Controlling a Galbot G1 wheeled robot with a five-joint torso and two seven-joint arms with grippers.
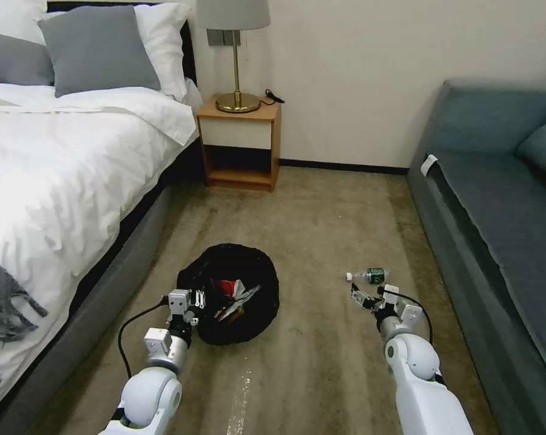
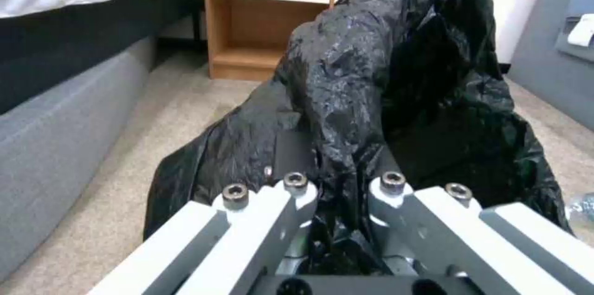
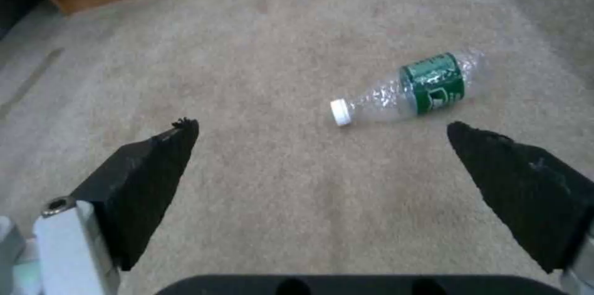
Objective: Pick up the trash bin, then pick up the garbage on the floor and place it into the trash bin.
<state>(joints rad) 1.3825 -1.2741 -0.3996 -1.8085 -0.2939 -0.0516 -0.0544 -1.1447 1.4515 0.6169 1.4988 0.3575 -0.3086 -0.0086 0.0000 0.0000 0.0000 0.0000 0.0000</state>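
Observation:
The trash bin (image 1: 258, 314), lined with a glossy black bag (image 2: 346, 81), hangs above the beige carpet floor (image 1: 321, 229) between my arms. Inside it lie a red-and-white packet (image 1: 227, 286) and a dark snack wrapper (image 1: 235, 309). My left gripper (image 1: 195, 300) (image 2: 339, 179) is shut on the bag-covered rim on the bin's left side. One piece of garbage, a clear bottle (image 1: 369, 276) (image 3: 411, 88) with a green label and white cap, lies on its side on the carpet. My right gripper (image 1: 369, 292) (image 3: 320, 125) hangs open just short of it, black fingers (image 3: 148, 169) spread wider than the bottle.
A bed (image 1: 55, 181) with white linen runs along the left and a grey-blue sofa (image 1: 502, 205) along the right. A wooden nightstand (image 1: 240, 145) with a brass lamp (image 1: 237, 99) stands against the far wall. Open carpet lies between them.

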